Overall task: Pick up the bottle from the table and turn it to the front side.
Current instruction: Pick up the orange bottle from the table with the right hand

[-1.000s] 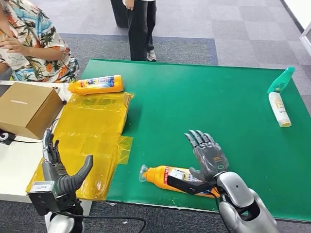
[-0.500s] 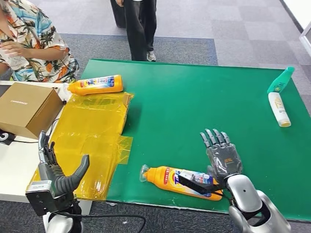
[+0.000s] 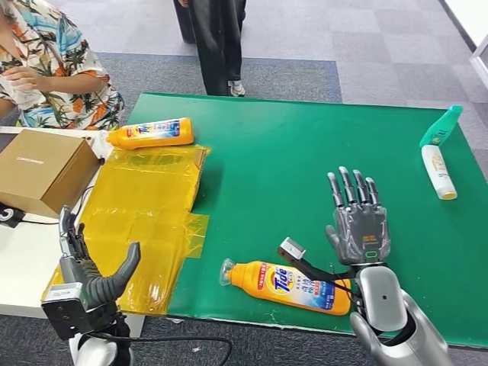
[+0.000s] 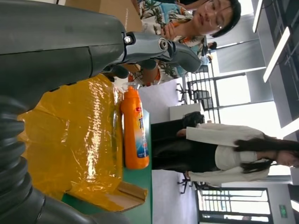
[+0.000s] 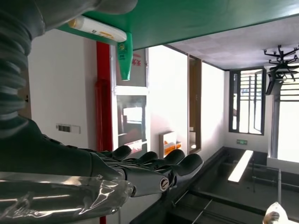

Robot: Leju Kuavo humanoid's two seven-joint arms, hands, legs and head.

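Observation:
An orange Tide bottle (image 3: 287,286) lies on its side near the front edge of the green table (image 3: 276,168), label facing up, clear-capped end to the left. My right hand (image 3: 357,223) stands just behind its base, open with fingers straight up. Its wrist camera reaches left above the bottle; whether it touches I cannot tell. In the right wrist view the right hand (image 5: 141,172) holds nothing. My left hand (image 3: 92,278) hovers open over the near corner of a yellow plastic sheet (image 3: 144,206), far from the bottle.
A second orange bottle (image 3: 151,133) (image 4: 134,130) lies at the table's far left. A white bottle (image 3: 438,171) and a green bottle (image 3: 442,126) lie at the far right. A cardboard box (image 3: 40,168) stands left. One person (image 3: 57,69) sits there, another (image 3: 216,38) stands behind.
My right hand has drawn back to the right, fingers now straight up. The bottle stays flat, its Tide label now showing. The left hand barely moved.

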